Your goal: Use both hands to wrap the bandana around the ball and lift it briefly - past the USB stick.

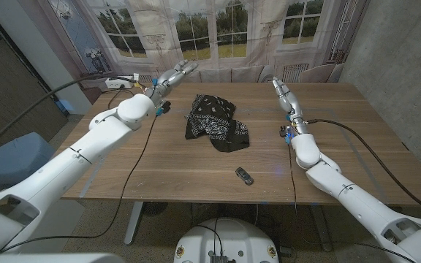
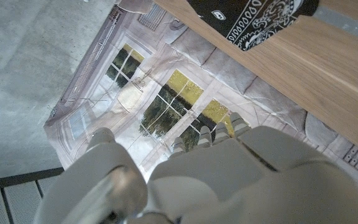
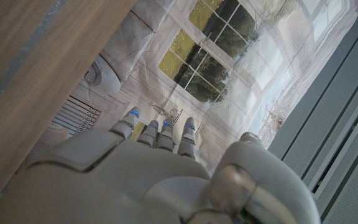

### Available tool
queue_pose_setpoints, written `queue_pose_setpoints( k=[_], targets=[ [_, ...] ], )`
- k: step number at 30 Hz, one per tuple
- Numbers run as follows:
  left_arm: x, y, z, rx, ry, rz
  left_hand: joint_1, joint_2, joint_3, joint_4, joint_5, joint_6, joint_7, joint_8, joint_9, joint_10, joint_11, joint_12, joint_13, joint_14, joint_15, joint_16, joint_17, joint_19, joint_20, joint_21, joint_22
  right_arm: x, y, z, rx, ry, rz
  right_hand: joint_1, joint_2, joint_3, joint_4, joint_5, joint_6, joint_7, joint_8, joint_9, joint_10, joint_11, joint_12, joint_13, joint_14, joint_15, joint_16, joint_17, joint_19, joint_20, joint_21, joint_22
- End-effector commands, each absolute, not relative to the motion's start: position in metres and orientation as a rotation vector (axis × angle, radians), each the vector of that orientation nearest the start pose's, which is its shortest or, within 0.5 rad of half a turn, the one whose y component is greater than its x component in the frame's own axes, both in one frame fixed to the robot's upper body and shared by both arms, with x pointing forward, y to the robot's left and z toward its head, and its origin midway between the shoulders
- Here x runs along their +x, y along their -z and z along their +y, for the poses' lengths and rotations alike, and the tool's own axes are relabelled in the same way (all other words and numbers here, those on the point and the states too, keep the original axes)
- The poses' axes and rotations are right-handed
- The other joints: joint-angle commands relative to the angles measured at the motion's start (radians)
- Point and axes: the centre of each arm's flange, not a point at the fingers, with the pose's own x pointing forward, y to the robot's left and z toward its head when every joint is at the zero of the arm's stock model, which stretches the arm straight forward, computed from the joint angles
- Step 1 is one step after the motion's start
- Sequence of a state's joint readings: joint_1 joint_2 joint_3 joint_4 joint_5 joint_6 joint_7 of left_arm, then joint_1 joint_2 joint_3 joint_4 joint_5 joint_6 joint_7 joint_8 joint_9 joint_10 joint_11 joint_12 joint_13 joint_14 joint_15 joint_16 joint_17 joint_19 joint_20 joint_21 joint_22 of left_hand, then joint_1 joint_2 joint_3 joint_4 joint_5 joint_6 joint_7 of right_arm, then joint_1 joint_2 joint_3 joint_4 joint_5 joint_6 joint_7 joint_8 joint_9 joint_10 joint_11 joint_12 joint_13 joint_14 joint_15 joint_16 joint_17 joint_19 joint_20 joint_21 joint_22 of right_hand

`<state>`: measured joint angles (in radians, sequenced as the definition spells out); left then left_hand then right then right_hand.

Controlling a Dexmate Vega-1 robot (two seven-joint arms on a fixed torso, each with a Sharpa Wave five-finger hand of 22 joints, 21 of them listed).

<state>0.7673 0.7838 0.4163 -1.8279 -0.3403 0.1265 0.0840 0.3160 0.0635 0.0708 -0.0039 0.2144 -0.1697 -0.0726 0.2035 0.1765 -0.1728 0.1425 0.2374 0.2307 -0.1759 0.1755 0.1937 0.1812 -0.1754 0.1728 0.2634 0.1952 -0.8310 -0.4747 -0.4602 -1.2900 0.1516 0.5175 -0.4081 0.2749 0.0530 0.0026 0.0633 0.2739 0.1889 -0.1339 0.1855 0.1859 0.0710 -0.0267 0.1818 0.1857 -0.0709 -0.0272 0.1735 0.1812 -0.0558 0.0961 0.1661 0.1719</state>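
Observation:
A black bandana (image 1: 215, 121) with white paisley print lies bunched in a heap at the middle of the wooden table (image 1: 167, 164); whatever it covers is hidden. A corner of the bandana (image 2: 253, 18) also appears in the left wrist view. A small dark USB stick (image 1: 244, 176) lies nearer the front edge, right of centre. My left hand (image 1: 172, 76) is raised at the far left of the table, fingers stretched out and holding nothing. My right hand (image 1: 281, 90) is up at the far right of the bandana, fingers extended, holding nothing.
A white power strip (image 1: 120, 84) with cables sits at the table's far left corner. Black cables run across the table on both sides. A curtain printed with windows (image 1: 218, 29) hangs behind the table.

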Motion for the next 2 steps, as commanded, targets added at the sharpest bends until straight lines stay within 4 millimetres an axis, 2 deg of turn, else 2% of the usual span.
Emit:
queue_pose_setpoints(
  k=[1,2],
  targets=[
    [0.5749,-0.0692,0.267,0.313,0.337,-0.707,-0.025,0.008,-0.003,0.018,0.005,-0.147,0.014,-0.01,0.001,-0.13,0.002,-0.013,-0.008,-0.12,-0.01,-0.007,0.002,-0.07,-0.01,-0.009,0.002,0.6372,0.0132,-0.2456,-0.045,0.13,-0.87,-0.011,0.001,-0.01,0.001,0.008,0.008,-0.005,0.006,0.0,0.004,-0.008,0.009,0.002,-0.015,-0.009,0.008,-0.001,-0.012,0.029,0.012,0.001],
    [0.5756,-0.0656,0.2693,0.295,0.328,-0.702,-0.028,0.01,-0.004,0.02,0.005,-0.15,0.014,-0.012,0.001,-0.13,0.003,-0.014,-0.009,-0.121,-0.009,-0.007,0.002,-0.07,-0.011,-0.009,0.002,0.6382,0.012,-0.2418,-0.052,0.124,-0.875,-0.012,0.002,-0.01,0.001,0.008,0.007,-0.003,0.006,0.0,0.005,-0.007,0.01,0.002,-0.012,-0.012,0.01,-0.001,-0.005,0.033,0.016,0.002]
  ],
)
